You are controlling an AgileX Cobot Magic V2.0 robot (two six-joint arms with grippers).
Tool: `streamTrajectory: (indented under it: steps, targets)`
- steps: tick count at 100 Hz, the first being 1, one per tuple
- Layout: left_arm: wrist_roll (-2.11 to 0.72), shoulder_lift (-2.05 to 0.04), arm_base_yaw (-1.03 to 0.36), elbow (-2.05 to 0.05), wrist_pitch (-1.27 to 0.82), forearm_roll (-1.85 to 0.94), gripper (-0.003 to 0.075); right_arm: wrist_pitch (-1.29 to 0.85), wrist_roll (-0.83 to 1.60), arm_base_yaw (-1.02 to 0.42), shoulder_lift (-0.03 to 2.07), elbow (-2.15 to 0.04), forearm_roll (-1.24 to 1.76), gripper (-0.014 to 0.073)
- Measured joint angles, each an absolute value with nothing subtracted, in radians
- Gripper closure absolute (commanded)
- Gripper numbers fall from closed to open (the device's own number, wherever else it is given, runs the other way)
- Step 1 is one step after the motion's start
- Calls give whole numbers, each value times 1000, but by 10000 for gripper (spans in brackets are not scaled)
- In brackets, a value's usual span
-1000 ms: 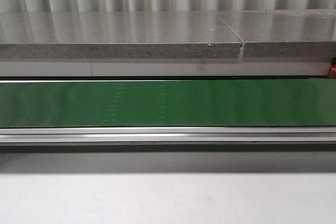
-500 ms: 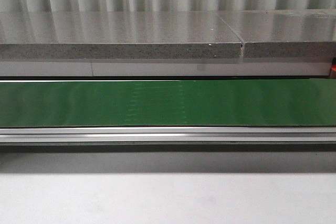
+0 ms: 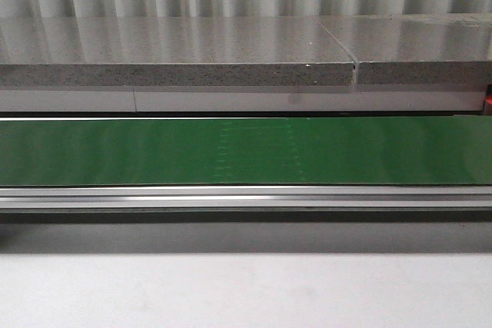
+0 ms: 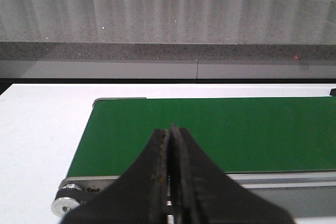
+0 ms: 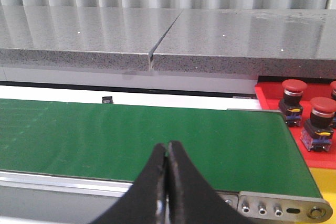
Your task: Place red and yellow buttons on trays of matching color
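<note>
Buttons [image 5: 293, 97] with red caps, at least two of them, stand already on the red tray [image 5: 268, 97], which lies just past the far end of the green belt [image 5: 157, 135] on the right arm's side. A third one is cut by the picture edge, so I cannot count it surely. A strip of yellow surface [image 5: 323, 184] shows near that tray, perhaps the yellow tray. No yellow button is visible anywhere, and the belt carries nothing at this moment.

Both pincers are clenched and grasp nothing: the right gripper [image 5: 167, 150] hangs over the near side of the belt, the left gripper [image 4: 170, 135] over the belt's other end, near the roller [image 4: 67, 203].

I judge the main risk is timing. If the belt brings a button, closed fingers must first open (this costs time), and the button may pass. A late descent could also push it off the edge.
</note>
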State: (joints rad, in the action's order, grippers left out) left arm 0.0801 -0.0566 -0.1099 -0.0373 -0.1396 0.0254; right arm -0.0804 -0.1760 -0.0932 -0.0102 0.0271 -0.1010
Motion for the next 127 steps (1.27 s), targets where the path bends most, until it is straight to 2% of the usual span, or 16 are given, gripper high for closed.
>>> streamTrajectory:
  steps: [36, 127]
  targets:
    - [83, 4, -24, -4, -96, 25, 740, -80, -176, -93, -10, 27, -101, 661]
    - [83, 4, -24, -4, -89, 25, 740, -80, -176, -93, -10, 27, -101, 661]
